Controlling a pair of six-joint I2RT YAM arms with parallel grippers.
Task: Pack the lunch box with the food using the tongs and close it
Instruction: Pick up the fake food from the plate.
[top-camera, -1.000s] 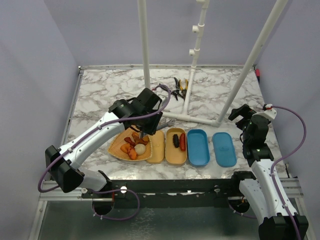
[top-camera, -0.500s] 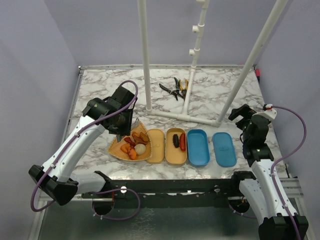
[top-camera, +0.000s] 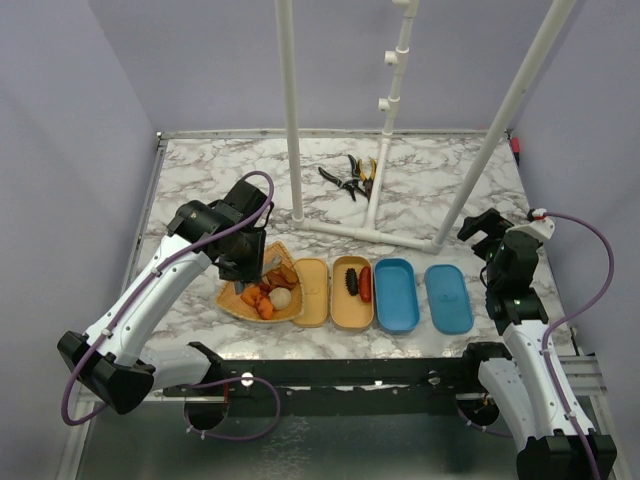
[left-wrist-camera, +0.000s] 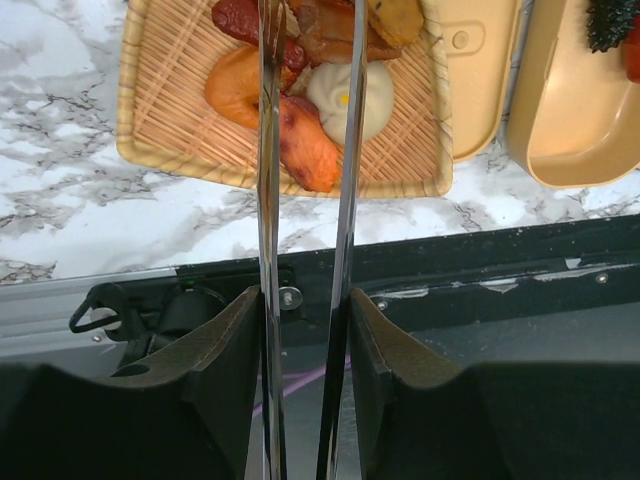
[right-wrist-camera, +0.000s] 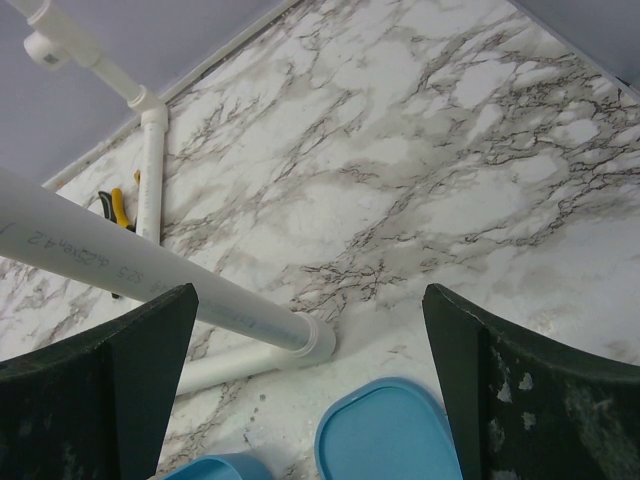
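Lavender walls close in the marble tabletop (top-camera: 200, 170). A white pipe frame (top-camera: 380, 236) stands at the back, and the pliers (top-camera: 352, 178) lie near it, well away from the work.

A second ago my left arm reached further right, over the basket's corner nearest the box. It has since swung back left and come in over the basket (left-wrist-camera: 160, 130). My left tool (left-wrist-camera: 305, 350) is about half closed, its fingers pressing the two arms of the tongs (left-wrist-camera: 267, 200) from outside. The arms stand a little apart and run out over the food (left-wrist-camera: 300, 140): orange, red and brown pieces and a beige ball (left-wrist-camera: 345, 95). The tips pass off the top of my wrist view, so I cannot tell whether they pinch anything.

The beige box (top-camera: 352, 290) sits just right of the basket. It holds a dark piece and a red one, the same two as a second ago, so I judge this move put nothing in it and only lined me up for the next pick. Most of the food is not yet packed. The blue tray (top-camera: 396, 294) and its lid (top-camera: 448, 298) lie right of the box.

My right tool (right-wrist-camera: 305, 295) hangs wide open over the tabletop's right side, holding nothing.
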